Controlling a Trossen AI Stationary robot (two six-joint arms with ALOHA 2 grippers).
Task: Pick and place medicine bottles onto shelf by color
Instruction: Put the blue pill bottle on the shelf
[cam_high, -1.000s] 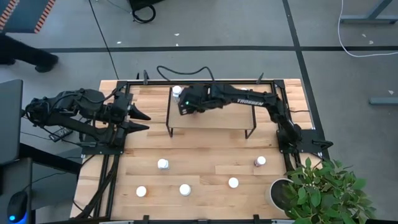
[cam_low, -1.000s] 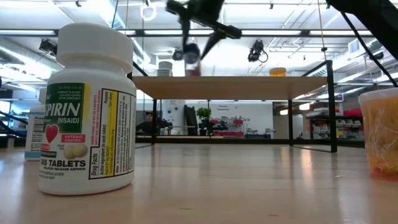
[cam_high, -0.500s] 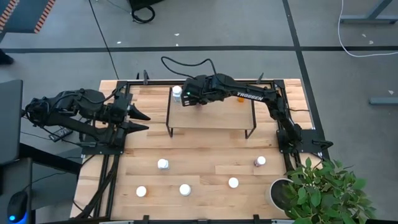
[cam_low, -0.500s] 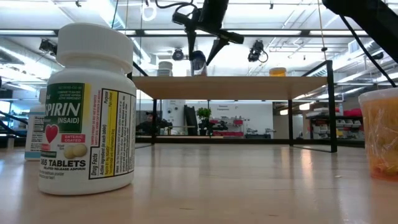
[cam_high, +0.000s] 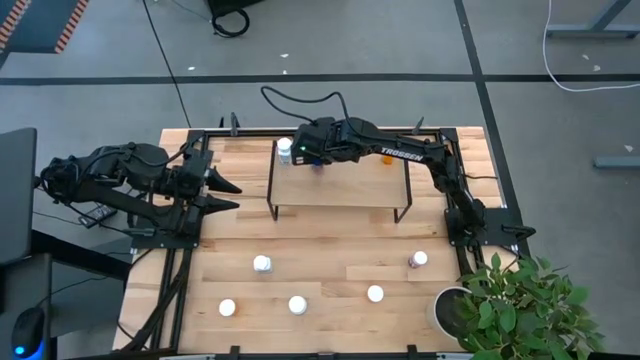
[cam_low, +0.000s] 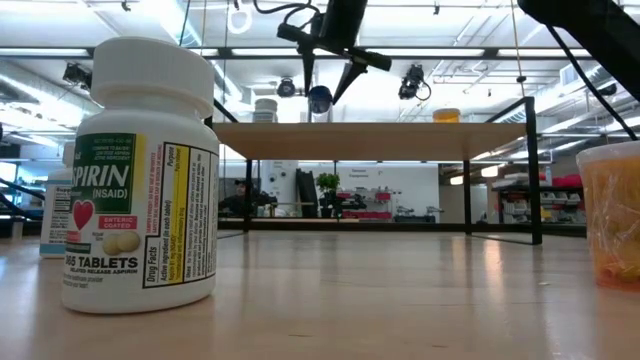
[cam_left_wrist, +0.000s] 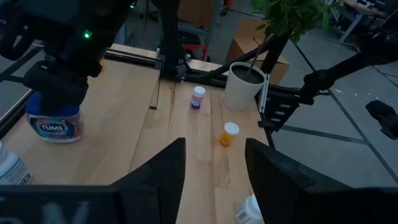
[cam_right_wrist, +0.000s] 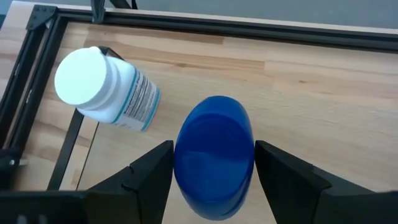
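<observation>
Since the earlier frames: right gripper (cam_high: 318, 160) carried from the shelf's left middle toward its far left corner, the blue bottle (cam_right_wrist: 214, 157) still held, close to the board.

Nearest, along the table's (cam_high: 330, 245) near edge: three white-capped bottles in a loose row (cam_high: 227, 308) (cam_high: 297, 304) (cam_high: 375, 293). Slightly farther: another white-capped bottle (cam_high: 262, 264) on the left, and a pinkish-purple bottle (cam_high: 418, 259) on the right, close to a white pot with a green plant (cam_high: 520, 300) at the near right corner. In the low view, looming large at the near left, an aspirin bottle (cam_low: 140, 175); at the right edge, part of an orange bottle (cam_low: 612, 215).

Mid-table: the shelf (cam_high: 340, 190), a light-wood board on thin black legs. At the table's left edge, level with the shelf: left gripper (cam_high: 225, 192), waiting, fingers (cam_left_wrist: 161, 174) partly open with nothing between them.

Farther, over the shelf's far left part: right gripper reaching in from the right, fingers (cam_right_wrist: 152, 171) closely flanking the blue bottle on both sides, gripping it. Blue bottle upright, at the shelf top in the low view (cam_low: 319, 100); whether resting on it or just above it, cannot tell. Just left of it, at the far left corner of the shelf: a white bottle (cam_high: 285, 149) with a white cap, apart from the blue one. Toward the far right of the shelf: an orange bottle (cam_high: 386, 157), partly hidden by the arm.
</observation>
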